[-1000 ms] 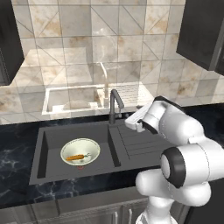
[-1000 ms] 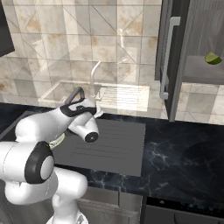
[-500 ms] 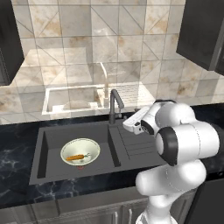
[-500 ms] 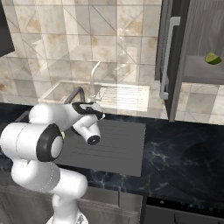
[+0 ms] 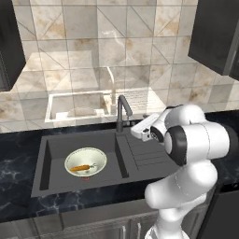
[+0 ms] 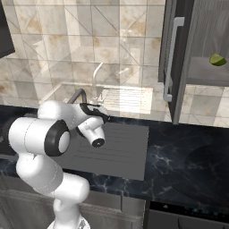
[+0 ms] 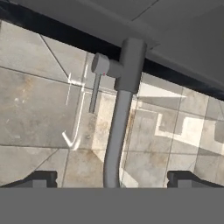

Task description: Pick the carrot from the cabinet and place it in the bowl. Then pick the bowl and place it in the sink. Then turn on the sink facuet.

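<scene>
Between pincer [image 7: 112, 179] fingertips (wide apart): nothing

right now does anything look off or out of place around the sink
Nothing stands out. The bowl sits upright in the sink with the carrot lying inside it, nothing spilled. The open gripper faces the sink faucet.

Black marble counter [image 5: 18, 154] with sink [image 5: 51, 151]

No text, label, brand, number or sign can be read on any surface in these three views.
</scene>
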